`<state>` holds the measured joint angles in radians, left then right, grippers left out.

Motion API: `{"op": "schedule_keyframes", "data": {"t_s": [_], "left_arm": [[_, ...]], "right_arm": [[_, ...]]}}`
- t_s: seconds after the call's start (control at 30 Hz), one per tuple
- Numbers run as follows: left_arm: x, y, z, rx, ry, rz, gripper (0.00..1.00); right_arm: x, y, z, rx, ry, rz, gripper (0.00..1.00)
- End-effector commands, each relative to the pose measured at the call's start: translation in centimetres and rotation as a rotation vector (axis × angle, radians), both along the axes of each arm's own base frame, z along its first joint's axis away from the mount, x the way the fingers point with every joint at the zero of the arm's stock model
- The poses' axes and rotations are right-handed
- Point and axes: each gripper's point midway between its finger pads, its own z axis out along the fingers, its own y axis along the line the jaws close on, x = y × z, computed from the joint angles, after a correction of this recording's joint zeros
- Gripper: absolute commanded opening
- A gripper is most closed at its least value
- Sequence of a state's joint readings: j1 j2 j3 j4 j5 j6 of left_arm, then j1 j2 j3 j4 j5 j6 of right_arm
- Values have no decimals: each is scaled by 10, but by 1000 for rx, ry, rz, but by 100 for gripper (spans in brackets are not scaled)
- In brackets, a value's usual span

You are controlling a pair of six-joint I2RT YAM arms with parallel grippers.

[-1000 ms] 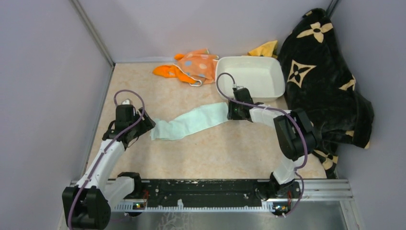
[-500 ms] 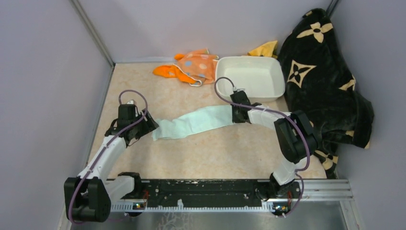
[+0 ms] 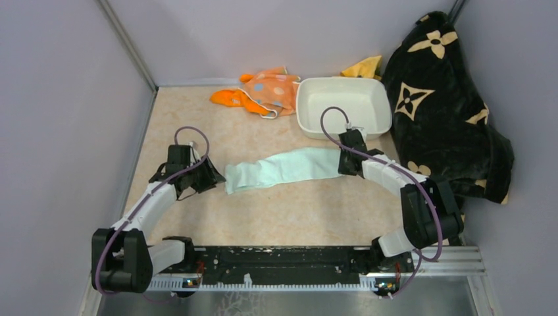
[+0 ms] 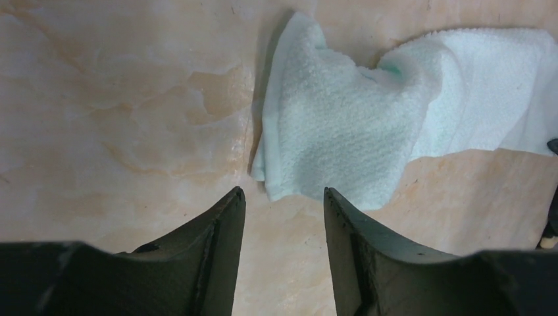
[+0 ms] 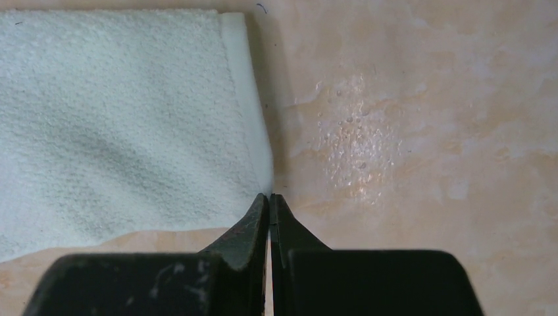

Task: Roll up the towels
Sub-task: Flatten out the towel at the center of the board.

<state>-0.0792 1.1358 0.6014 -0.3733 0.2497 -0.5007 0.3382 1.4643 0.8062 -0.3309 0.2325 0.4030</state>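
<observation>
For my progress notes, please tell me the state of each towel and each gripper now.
mint green towel: unrolled, lying as a long strip.
orange towel: crumpled, unrolled.
polka-dot towel: crumpled, unrolled.
left gripper: open, near that mint towel's end.
right gripper: shut on that mint towel's corner.

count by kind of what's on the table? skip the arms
Towels: 3 (mint towel, orange towel, dotted towel)
Blanket: 1
Yellow cloth: 1
White tub: 1
Total: 6
</observation>
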Motion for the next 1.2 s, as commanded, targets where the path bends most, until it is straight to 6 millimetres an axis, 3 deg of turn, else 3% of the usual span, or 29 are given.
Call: {"op": "schedule_keyframes", "data": {"t_s": [0.0,0.13,0.67,0.8,0.9,0.97,1.07,1.17], "left_arm": [[-12,-19,-7,-76,19,-46,51],[-17,-30,-16,-67,44,-62,45],[-22,-31,-56,57,98,-36,46],[-23,-34,-61,64,106,-42,40],[-22,-35,-62,72,109,-43,27],[-21,-32,-56,87,98,-33,16],[-10,-24,-32,126,36,-17,0],[12,-16,13,166,-76,12,0]], "right_arm": [[-3,4,8,38,-38,-7,0],[-6,7,8,61,-43,3,0],[-11,13,4,97,-40,31,0],[-11,13,5,97,-40,33,0],[-11,12,6,93,-45,32,0],[-10,11,10,83,-50,29,0],[-7,5,19,54,-66,22,0],[-1,-3,38,26,-100,8,0]]}}
